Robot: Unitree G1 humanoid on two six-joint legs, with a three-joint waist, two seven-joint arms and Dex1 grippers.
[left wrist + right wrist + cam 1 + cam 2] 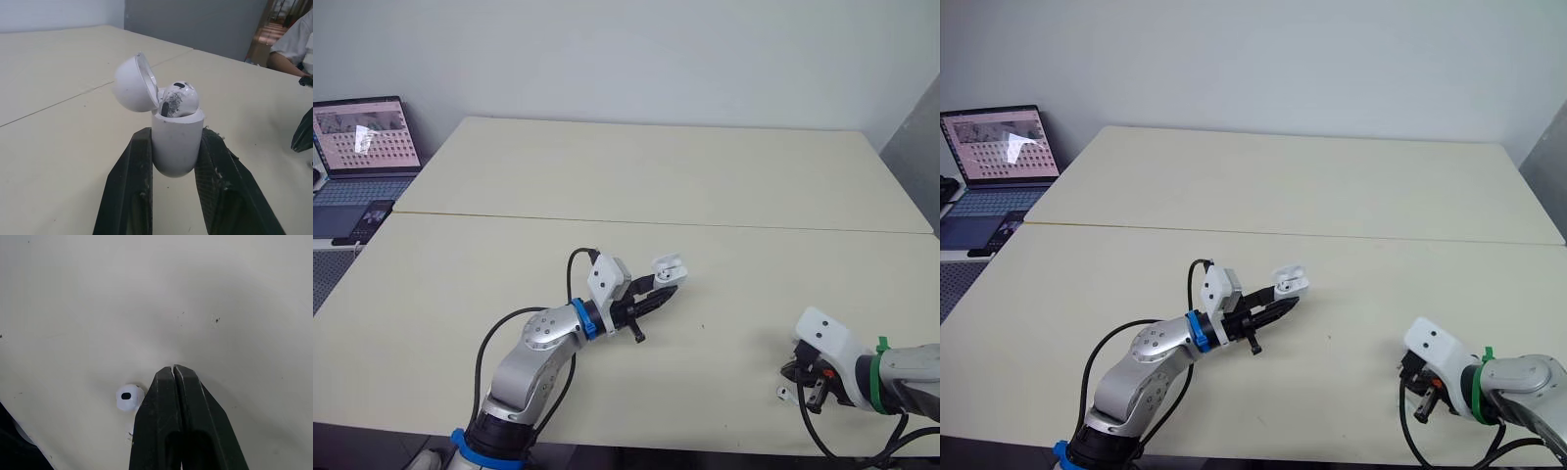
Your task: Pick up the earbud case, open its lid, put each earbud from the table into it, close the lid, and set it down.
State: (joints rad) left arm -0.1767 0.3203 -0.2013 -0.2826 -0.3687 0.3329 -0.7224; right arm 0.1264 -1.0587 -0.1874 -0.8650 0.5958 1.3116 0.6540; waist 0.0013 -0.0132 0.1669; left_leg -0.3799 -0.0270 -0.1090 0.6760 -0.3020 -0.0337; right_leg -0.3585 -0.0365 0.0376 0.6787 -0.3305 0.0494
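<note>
- Pale tabletop point(656, 176) with a seam running across it; a laptop point(362, 137) sits on a side desk at the far left.
- My left gripper point(664, 292) is clamped on the lower body of the earbud case point(177, 147). Its lid point(133, 83) is tipped back and one earbud point(180, 98) is seated inside.
- My right gripper point(173, 374) has its fingers pressed together on nothing, tips low over the table.
- The loose earbud point(128, 396) lies on the table just beside those tips, well apart from the case.
- I judge it light, hard, glossy and rounded, so it is likely to squirt out of a pinch. I would take it gently across the bulb or stem.
</note>
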